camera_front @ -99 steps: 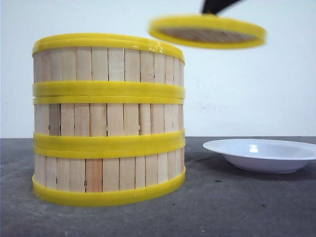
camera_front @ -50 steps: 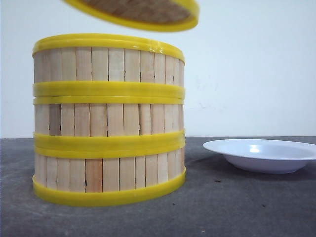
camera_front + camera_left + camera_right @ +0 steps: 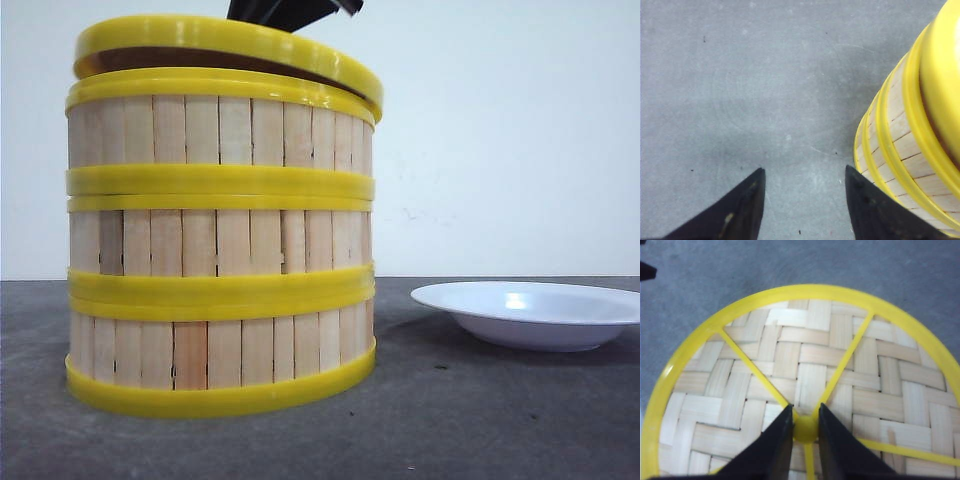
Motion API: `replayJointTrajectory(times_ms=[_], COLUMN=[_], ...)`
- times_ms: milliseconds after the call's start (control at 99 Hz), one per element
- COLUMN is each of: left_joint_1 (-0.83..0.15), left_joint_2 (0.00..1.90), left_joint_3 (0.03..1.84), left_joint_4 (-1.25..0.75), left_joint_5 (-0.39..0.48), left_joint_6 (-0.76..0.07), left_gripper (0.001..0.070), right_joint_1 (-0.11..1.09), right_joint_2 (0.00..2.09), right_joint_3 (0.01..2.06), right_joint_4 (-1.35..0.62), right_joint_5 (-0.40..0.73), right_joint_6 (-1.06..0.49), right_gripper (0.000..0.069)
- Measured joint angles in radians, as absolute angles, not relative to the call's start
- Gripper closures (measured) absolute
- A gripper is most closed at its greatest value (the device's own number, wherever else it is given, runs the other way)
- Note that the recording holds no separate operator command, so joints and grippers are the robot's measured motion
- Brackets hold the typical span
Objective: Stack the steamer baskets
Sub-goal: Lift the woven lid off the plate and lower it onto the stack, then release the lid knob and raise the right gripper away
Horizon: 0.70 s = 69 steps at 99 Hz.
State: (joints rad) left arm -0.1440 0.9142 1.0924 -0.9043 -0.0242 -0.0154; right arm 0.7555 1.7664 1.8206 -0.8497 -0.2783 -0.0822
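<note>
Came down from above onto the steamer baskets (image 3: 220,240), tilted: lid (image 3: 805,390), knob (image 3: 805,430) pinched by right end effector (image 3: 805,432); left end effector (image 3: 805,200) spread, beside stack

Basket stack (image 3: 220,240) blocks left — plate (image 3: 530,312) right; gap between.
</note>
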Motion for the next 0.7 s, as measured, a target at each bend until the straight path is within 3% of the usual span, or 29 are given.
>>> replayJointTrajectory(times_ms=[697], left_joint_1=[-0.144], left_joint_2=[0.914], left_joint_3=[1.092], left_joint_4=[-0.904], left_joint_5=[-0.024], left_joint_6=[-0.015], left_gripper=[0.0410], right_joint_1=[0.764], right_joint_2=[1.794], right_joint_3=[1.826], right_joint_4=[-0.847], right_joint_5=[-0.286], right_joint_6=[-0.111], right_gripper=[0.0615])
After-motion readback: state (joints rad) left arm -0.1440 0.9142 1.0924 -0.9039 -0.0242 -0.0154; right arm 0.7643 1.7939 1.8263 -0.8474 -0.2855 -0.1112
